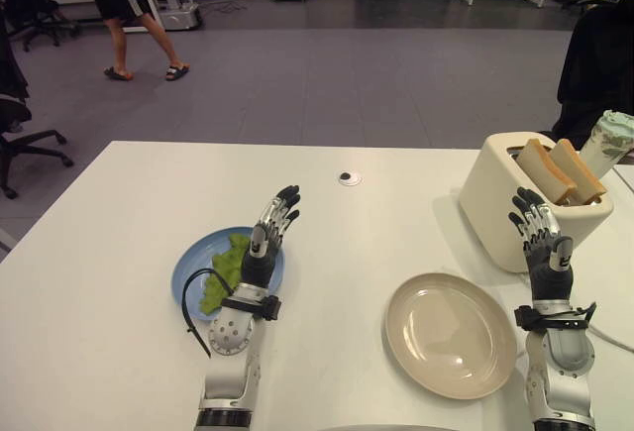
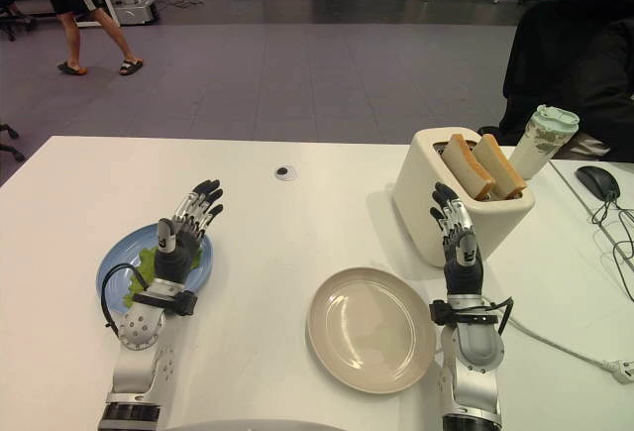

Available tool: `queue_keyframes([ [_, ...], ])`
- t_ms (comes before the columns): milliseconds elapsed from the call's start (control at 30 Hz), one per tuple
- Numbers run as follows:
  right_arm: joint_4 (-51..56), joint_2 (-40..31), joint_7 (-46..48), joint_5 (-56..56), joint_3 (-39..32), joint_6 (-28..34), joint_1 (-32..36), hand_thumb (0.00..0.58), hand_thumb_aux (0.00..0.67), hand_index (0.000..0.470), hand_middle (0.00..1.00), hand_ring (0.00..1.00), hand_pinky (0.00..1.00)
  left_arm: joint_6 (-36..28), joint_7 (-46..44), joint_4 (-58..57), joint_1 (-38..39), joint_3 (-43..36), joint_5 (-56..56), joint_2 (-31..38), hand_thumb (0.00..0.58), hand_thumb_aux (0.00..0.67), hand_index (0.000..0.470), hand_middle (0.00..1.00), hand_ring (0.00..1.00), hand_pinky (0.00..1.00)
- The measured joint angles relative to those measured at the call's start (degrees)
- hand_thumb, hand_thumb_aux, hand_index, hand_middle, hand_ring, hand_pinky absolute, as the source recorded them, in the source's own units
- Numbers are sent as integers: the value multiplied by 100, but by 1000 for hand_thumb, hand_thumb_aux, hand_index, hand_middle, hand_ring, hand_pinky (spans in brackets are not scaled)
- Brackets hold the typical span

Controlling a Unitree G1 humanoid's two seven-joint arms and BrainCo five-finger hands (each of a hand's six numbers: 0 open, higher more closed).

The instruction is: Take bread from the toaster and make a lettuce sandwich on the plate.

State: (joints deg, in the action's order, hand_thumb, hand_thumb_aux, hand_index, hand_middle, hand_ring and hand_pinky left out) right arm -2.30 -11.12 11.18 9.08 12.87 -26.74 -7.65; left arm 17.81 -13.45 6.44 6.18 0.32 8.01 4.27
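Observation:
A cream toaster (image 1: 500,203) stands at the right of the white table with two slices of bread (image 1: 560,169) sticking up from its slots. In front of it lies an empty beige plate (image 1: 451,334). A blue plate (image 1: 193,270) at the left holds green lettuce (image 1: 226,270). My left hand (image 1: 265,241) hovers over the blue plate and lettuce, fingers stretched out, holding nothing. My right hand (image 1: 540,238) is held upright just in front of the toaster, to the right of the beige plate, fingers extended and empty.
A pale green cup with a lid (image 2: 543,141) stands behind the toaster at the right. A small round port (image 1: 349,178) sits in the table's middle. A computer mouse (image 2: 597,182) and cables (image 2: 614,243) lie at the far right edge.

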Motion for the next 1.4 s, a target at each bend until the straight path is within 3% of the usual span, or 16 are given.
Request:
queue_keyframes([
  [633,-394,-93,-195,-248,11,204,-9,0,0,0,0,0,0,-36,13,186,89,21,3,33,0,0,0,0,0,0],
  [833,-675,-1134,-620,-935,921,718,560,0,0,0,0,0,0,-36,43,245,156,45,7,44,0,0,0,0,0,0],
  [1033,588,-2472,-971,-1764,1538,1162,1117,0,0,0,0,0,0,-34,82,310,245,143,42,59,0,0,0,0,0,0],
  [1200,2034,-2822,-1127,-2409,967,1128,1461,0,0,0,0,0,0,-31,121,370,303,187,45,58,0,0,0,0,0,0],
  [1400,3241,-2985,-1380,-2835,306,1159,1902,164,102,72,0,0,0,-19,132,392,329,254,54,61,0,0,0,0,0,0],
])
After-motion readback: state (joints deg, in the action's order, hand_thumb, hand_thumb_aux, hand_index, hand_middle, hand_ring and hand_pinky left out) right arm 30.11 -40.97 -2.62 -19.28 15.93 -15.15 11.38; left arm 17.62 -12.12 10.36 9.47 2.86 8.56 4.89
